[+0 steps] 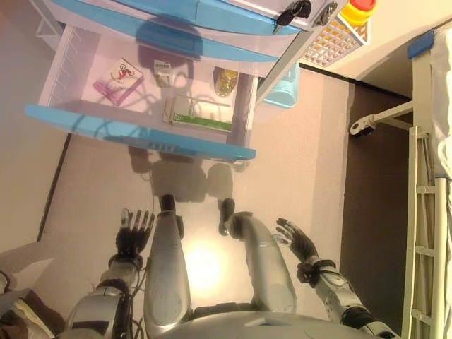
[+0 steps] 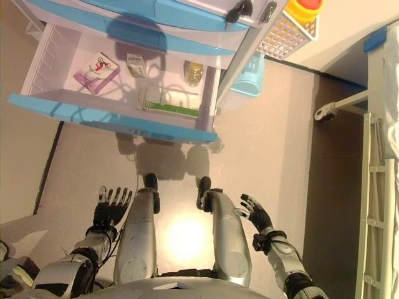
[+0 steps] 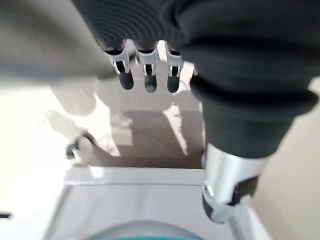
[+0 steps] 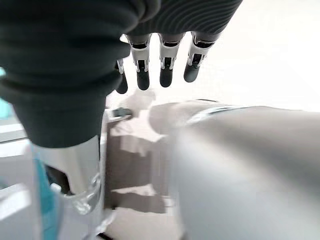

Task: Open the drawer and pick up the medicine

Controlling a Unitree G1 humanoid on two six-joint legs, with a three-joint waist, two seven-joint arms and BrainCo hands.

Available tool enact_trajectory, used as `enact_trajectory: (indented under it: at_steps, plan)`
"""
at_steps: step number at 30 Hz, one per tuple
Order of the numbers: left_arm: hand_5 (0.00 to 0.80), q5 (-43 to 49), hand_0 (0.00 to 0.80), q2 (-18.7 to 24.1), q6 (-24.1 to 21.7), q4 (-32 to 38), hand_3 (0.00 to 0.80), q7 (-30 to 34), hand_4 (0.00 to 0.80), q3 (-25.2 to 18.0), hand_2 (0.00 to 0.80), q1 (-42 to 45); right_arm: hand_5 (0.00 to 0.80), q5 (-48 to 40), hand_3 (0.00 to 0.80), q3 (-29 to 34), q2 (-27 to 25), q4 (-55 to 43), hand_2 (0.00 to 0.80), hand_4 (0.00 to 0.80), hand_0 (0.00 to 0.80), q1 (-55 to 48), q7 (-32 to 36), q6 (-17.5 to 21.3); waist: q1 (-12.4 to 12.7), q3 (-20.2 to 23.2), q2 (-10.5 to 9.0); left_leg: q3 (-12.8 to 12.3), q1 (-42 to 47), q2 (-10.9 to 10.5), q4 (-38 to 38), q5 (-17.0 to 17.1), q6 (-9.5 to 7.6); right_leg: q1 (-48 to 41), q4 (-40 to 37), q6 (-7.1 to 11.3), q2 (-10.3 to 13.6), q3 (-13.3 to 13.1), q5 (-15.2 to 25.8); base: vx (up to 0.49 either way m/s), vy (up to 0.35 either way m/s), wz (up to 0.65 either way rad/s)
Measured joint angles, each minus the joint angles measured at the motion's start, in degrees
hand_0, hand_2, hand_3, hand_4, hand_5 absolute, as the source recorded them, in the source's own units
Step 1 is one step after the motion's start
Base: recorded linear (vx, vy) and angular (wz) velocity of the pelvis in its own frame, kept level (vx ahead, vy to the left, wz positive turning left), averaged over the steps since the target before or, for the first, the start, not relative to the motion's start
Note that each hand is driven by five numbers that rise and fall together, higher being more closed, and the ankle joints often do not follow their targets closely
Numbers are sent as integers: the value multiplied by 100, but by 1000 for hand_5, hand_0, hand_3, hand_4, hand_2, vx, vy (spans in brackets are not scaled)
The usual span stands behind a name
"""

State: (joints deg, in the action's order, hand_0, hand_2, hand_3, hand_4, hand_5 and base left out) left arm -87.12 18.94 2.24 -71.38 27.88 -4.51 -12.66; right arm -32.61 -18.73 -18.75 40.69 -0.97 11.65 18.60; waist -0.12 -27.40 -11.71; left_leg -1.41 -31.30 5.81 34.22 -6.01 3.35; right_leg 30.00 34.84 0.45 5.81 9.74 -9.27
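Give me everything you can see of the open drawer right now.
The drawer is pulled well out of the cabinet, with a light blue front panel and pale, translucent-looking plastic walls and floor. Inside lie a pink-edged box, a small packet, a yellowish jar and a green-edged flat box. Neither hand touches it.

1. The drawer point(image 1: 134, 131) stands pulled out from the cabinet point(image 1: 212, 18), its front edge nearest the robot.
2. In the drawer, a box point(image 1: 119, 81) lies at the left.
3. A small packet point(image 1: 163, 72) lies at the back, right of that box.
4. A flat medicine box point(image 1: 200, 114) lies near the front, right of centre.
5. A small bottle point(image 1: 226, 81) sits behind it, at the right wall.
6. A basket point(image 1: 332, 41) sits right of the cabinet.
7. Both hands, left hand point(image 1: 133, 233) and right hand point(image 1: 298, 240), hang low over the floor point(image 1: 296, 162), well apart from the drawer.
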Motion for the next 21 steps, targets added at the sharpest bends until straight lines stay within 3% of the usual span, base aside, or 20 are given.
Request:
enact_trajectory:
  at_steps: [4, 9, 14, 21]
  plan:
    - [0, 400, 0, 48, -16, 213, 0, 16, 0, 25, 0, 549, 0, 48, 0, 379, -478, -1238, 0, 0, 0, -339, -144, 192, 3, -8, 6, -13, 209, 4, -154, 7, -8, -263, -185, 11, 44, 83, 7, 5, 0, 9]
    - [0, 629, 0, 155, -32, 272, 0, 56, 0, 23, 0, 978, 0, 362, 0, 878, -968, -2025, 0, 0, 0, -579, -163, 492, -9, -11, 9, -149, 432, 6, -350, 43, -60, -531, -361, 30, 108, 182, -2, 9, 0, 12]
    - [0, 792, 0, 231, -122, 426, 0, 125, 0, 25, 0, 1118, 0, 789, 0, 1198, -1419, -2969, 0, 0, 0, -777, -137, 535, 1, -18, 22, -323, 587, -4, -638, 183, -100, -650, -504, 111, 182, 229, 13, -46, 0, 11]
    - [0, 855, 0, 205, -116, 536, 0, 142, 0, 27, 0, 1231, 0, 1245, 0, 1735, -2166, -4264, 0, 0, 0, -919, -68, 481, 3, -33, 49, -378, 915, 8, -776, 165, -101, -1009, -683, 115, 214, 249, 14, 5, -4, 2]
